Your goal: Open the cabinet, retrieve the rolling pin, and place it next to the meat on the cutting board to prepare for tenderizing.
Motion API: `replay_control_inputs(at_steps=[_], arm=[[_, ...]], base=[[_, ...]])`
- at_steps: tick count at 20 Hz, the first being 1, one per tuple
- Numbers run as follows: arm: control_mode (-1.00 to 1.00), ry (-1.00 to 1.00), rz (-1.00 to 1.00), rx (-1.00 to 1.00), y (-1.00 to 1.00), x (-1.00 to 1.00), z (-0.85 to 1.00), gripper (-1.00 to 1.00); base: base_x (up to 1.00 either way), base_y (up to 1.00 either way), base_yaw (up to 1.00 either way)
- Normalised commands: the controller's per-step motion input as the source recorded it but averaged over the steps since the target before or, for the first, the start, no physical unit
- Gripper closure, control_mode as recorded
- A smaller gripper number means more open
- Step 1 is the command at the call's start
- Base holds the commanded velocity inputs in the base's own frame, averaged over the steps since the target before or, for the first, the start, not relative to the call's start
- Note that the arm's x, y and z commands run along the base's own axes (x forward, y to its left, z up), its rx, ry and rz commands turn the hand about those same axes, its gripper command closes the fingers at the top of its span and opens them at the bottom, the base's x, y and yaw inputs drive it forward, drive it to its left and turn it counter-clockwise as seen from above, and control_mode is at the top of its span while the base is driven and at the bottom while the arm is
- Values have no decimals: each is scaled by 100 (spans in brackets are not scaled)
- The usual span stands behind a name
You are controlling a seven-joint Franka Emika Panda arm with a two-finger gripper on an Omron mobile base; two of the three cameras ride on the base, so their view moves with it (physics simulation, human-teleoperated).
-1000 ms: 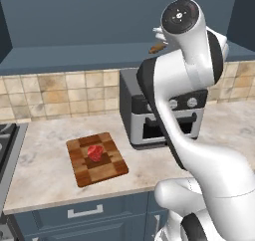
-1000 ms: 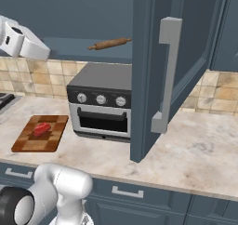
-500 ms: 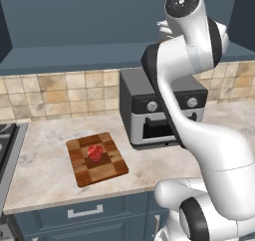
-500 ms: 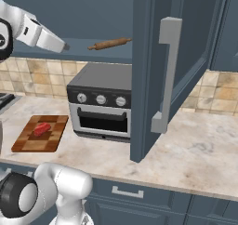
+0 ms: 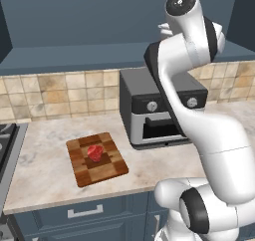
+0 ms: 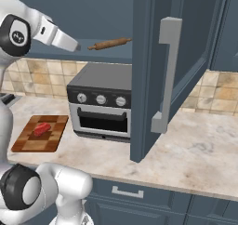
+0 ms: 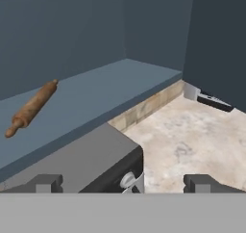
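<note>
The cabinet (image 6: 195,47) stands open, its door with the silver bar handle (image 6: 166,75) swung out toward me. Inside, the brown rolling pin (image 6: 110,43) lies on the blue shelf (image 7: 96,92); the hand view shows the rolling pin (image 7: 32,108) at the left, slanted. My gripper (image 6: 76,47) hovers just left of the pin at shelf height, apart from it. Its fingers (image 7: 45,183) are spread wide, so the gripper (image 7: 124,184) is open and holds nothing. The checkered cutting board (image 5: 97,159) lies on the counter with the red meat (image 5: 95,152) on it.
A black and silver toaster oven (image 6: 100,103) sits on the marble counter (image 6: 204,145) under the open shelf, right of the board. The open door juts out over the counter at the right. A stove edge (image 5: 6,140) shows far left. Blue drawers (image 5: 84,212) run below.
The hand has moved right along the shelf front, closing in on the rolling pin. The pin, board and meat have not moved.
</note>
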Motion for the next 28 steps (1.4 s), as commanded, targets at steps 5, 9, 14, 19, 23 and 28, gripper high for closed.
replay_control_inputs(at_steps=[5,9,14,19,23,28], arm=[[-100,2,0,0,0,37,-17,-100],[-100,0,0,0,0,26,-14,-100],[-100,0,-1,0,0,27,-10,-100],[-100,0,-1,0,0,24,-5,-100],[-100,1,0,0,0,26,0,-100],[-100,1,0,0,2,25,0,-100]], base=[[0,0,0],[0,0,0],[0,0,0],[0,0,0],[0,0,0],[0,0,0]])
